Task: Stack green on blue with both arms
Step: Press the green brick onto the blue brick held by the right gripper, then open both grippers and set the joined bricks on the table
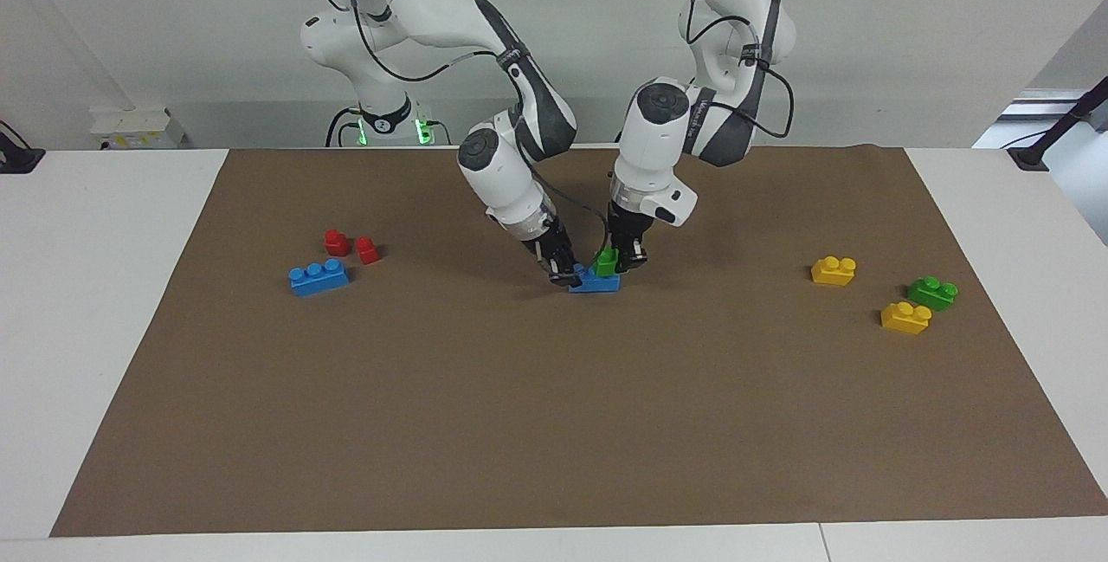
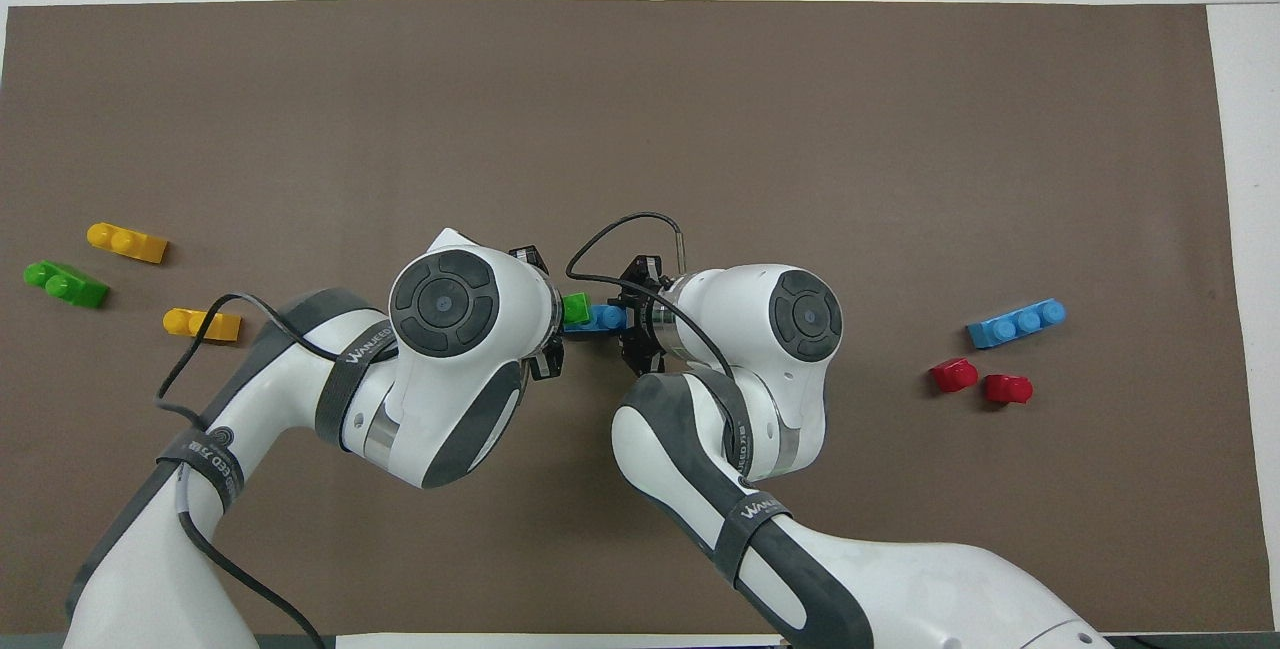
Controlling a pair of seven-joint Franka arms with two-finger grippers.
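The blue brick (image 1: 595, 282) lies on the brown mat near the middle of the table, and shows in the overhead view (image 2: 604, 317) too. My right gripper (image 1: 564, 272) is shut on its end toward the right arm's side. The bright green brick (image 1: 605, 262) sits over the blue brick's other end, held in my left gripper (image 1: 623, 260), which is shut on it. In the overhead view the green brick (image 2: 575, 308) peeks out beside my left gripper (image 2: 555, 314), and my right gripper (image 2: 632, 321) covers part of the blue brick.
Another blue brick (image 1: 318, 276) and two red pieces (image 1: 351, 246) lie toward the right arm's end. Two yellow bricks (image 1: 834, 270) (image 1: 905, 317) and a darker green brick (image 1: 932, 293) lie toward the left arm's end. The brown mat (image 1: 554, 423) covers the table.
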